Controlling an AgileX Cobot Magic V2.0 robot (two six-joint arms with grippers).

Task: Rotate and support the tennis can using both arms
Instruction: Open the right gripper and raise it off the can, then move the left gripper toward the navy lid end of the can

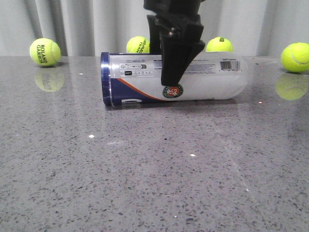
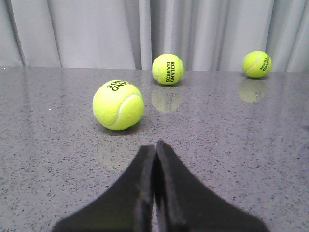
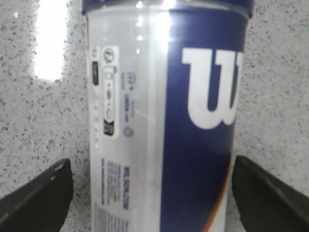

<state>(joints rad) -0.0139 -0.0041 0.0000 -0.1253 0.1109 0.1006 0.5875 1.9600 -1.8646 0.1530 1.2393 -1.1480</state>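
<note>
The tennis can (image 1: pixel 207 79) lies on its side on the grey stone table, navy rim to the left, logo and barcode facing the camera. My right gripper (image 1: pixel 171 72) comes down from above at the can's middle. In the right wrist view the right gripper (image 3: pixel 153 193) is open, one finger on each side of the can (image 3: pixel 130 121), with a small gap on both sides. My left gripper (image 2: pixel 155 145) is shut and empty, low over bare table; the can does not show in its view.
Several tennis balls sit along the back by the grey curtain (image 1: pixel 72 24): far left (image 1: pixel 45 52), behind the can (image 1: pixel 138 44) (image 1: pixel 219 44), far right (image 1: pixel 295 57). The left wrist view shows one ball (image 2: pixel 118 104) close ahead, two (image 2: pixel 167 68) (image 2: pixel 257 64) farther.
</note>
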